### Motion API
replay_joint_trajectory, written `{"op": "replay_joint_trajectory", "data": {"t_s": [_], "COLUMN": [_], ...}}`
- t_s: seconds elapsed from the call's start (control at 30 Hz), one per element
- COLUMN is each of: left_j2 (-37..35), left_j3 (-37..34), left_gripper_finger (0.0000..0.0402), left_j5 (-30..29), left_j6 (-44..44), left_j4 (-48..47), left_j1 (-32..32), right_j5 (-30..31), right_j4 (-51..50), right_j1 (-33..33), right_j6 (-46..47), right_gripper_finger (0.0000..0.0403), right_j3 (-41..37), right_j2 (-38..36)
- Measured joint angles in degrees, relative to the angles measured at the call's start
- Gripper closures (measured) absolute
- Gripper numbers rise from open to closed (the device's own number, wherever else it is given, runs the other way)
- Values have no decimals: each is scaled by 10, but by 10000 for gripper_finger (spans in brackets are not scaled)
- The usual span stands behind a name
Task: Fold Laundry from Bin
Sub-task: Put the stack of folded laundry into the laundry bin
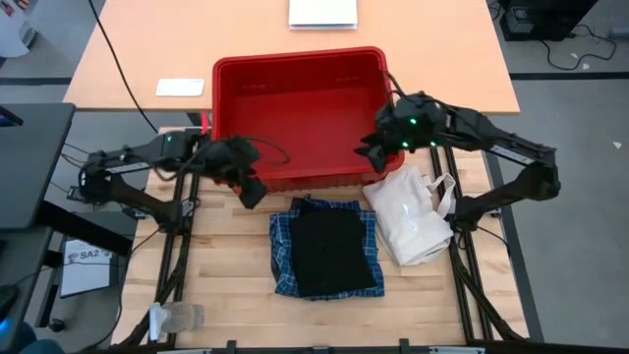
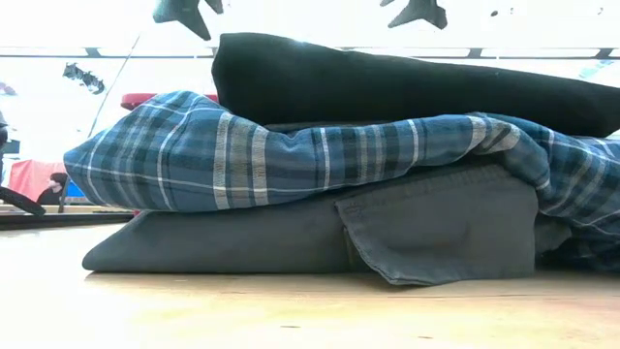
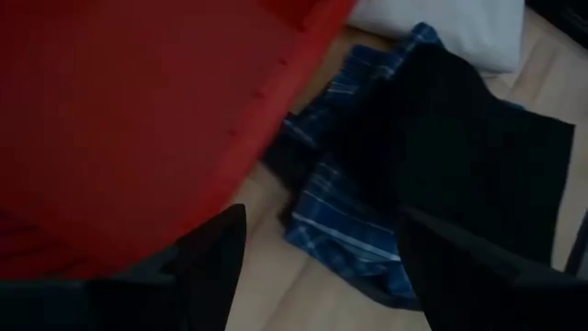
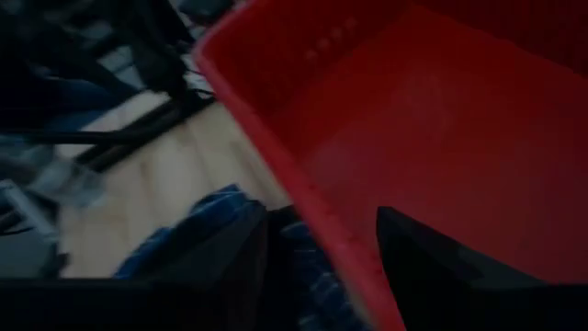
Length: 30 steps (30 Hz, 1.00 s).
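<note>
The red bin (image 1: 300,108) stands at the table's far middle, its red floor showing. In front of it the laundry lies in a folded stack. A black piece (image 1: 329,251) is on top, a blue-and-white plaid shirt (image 2: 291,155) lies under it, and a dark grey piece (image 2: 291,237) rests on the wood. My left gripper (image 1: 251,187) hovers open above the bin's near left corner, nothing between its fingers (image 3: 320,221). My right gripper (image 1: 371,155) hovers open above the bin's near right corner (image 4: 322,219), raised over the rim.
A white fabric bag (image 1: 413,221) lies right of the stack, beside the bin's near right corner. A clear plastic object (image 1: 177,317) sits at the near left edge. A second table behind the bin carries a white flat item (image 1: 180,87) and a white sheet (image 1: 322,12).
</note>
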Motion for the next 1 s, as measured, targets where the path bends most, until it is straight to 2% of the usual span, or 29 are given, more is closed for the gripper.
{"op": "replay_joint_trajectory", "data": {"t_s": [0.2, 0.43, 0.8, 0.87, 1.0], "left_j2": [20, 62, 136, 141, 141], "left_j3": [0, 0, 0, 0, 0], "left_gripper_finger": [122, 122, 122, 122, 122], "left_j5": [-76, -121, -114, -137, -162], "left_j6": [-106, -214, -288, -347, -369], "left_j4": [0, 0, 0, 2, 15], "left_j1": [-114, -218, -284, -293, -321], "right_j5": [21, 99, 244, 257, 257], "right_j4": [-3, -2, 0, 0, 0], "right_j1": [78, 199, 364, 386, 419], "right_j6": [47, 98, 255, 298, 382], "right_gripper_finger": [190, 190, 190, 190, 190], "right_j3": [0, 1, 1, 1, 1], "right_j2": [-28, -23, 22, 35, 72]}}
